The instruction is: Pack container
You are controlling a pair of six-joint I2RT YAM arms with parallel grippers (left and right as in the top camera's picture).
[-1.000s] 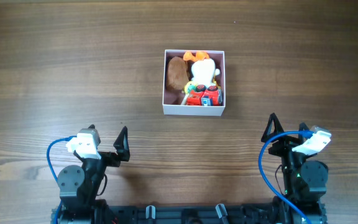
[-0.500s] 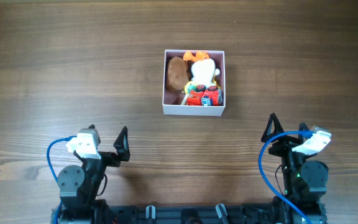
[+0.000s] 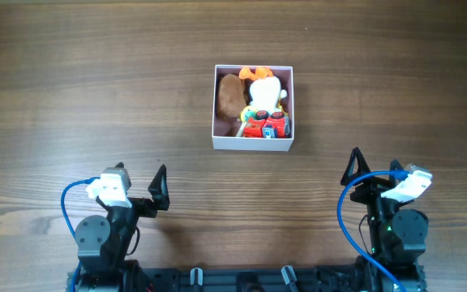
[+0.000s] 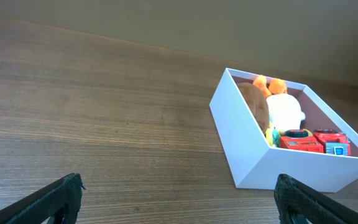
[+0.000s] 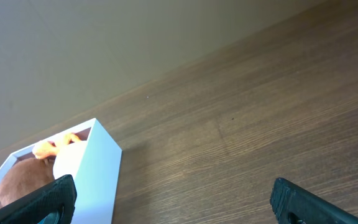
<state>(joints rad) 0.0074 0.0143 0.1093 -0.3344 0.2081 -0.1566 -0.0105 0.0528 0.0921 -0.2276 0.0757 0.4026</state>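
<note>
The container [image 3: 253, 143] sits on the wooden tabletop [image 3: 96, 81], just toward 12 o'clock from its centre, with both arms parked at the 6 o'clock edge. It is packed with toys: a brown plush [image 3: 230, 95] on its 9 o'clock side, a white plush [image 3: 264, 91] in the middle, an orange piece [image 3: 254, 73] at 12 o'clock and a red car [image 3: 266, 126] toward 5 o'clock. The left fingers [image 3: 160, 186] are spread wide and hold nothing, with the container at about their 1 o'clock, well apart. The right fingers [image 3: 353, 166] are likewise spread wide and hold nothing, with the container at about their 11 o'clock.
</note>
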